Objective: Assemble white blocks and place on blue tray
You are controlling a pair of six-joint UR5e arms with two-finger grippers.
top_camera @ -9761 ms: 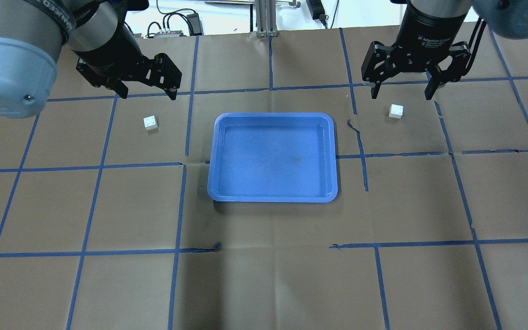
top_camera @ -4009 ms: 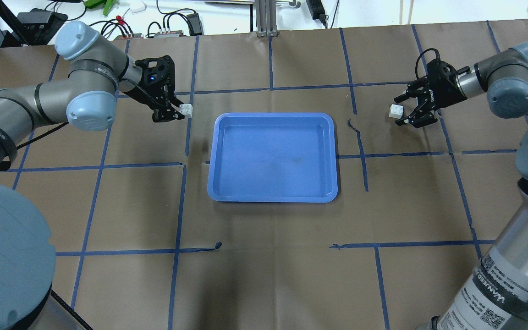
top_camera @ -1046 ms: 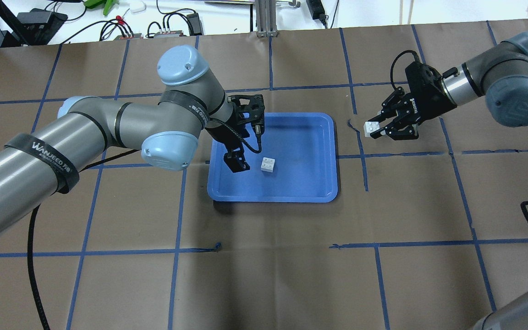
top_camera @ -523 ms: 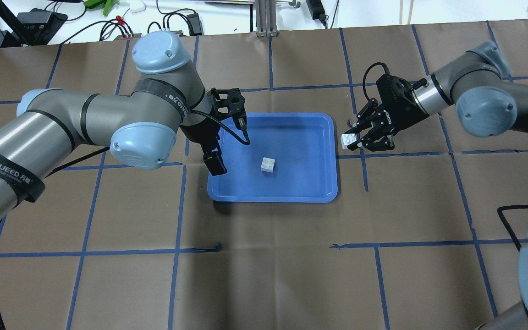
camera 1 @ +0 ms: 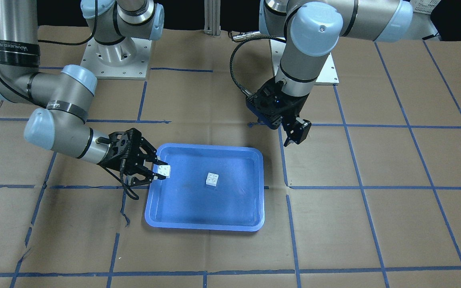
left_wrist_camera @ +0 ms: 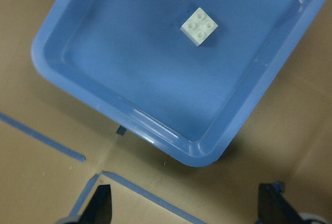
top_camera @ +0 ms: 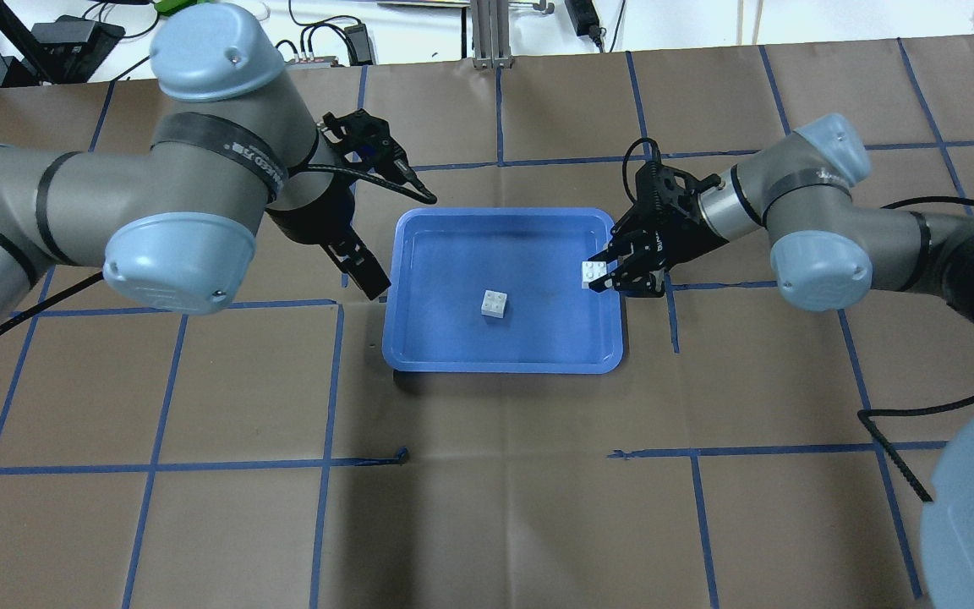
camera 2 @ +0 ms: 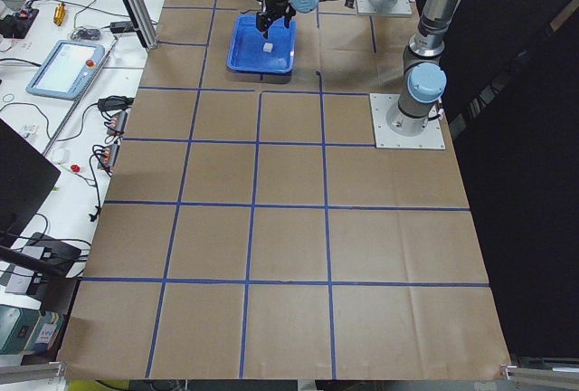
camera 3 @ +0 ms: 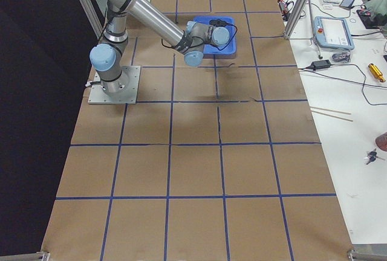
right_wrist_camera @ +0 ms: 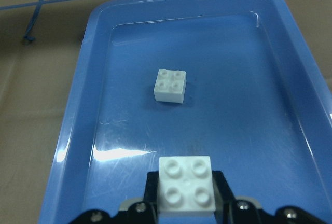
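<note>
Held block [top_camera: 593, 271] reached tray [top_camera: 504, 366], two blocks [top_camera: 495, 303]

Studs-up, loose white block [top_camera: 495, 303] mid blue tray [top_camera: 504, 367]; held white block [top_camera: 593, 271] above edge.

We are seeing the left end effector [left_wrist_camera: 187, 206] cut off at its wrist view's bottom edge. The held white block [right_wrist_camera: 185, 178] is hiding the pads of the right end effector [right_wrist_camera: 185, 192]. In exterior right, the right arm [camera 3: 154, 19] is covering part of the blue tray [camera 3: 225, 22].
</note>
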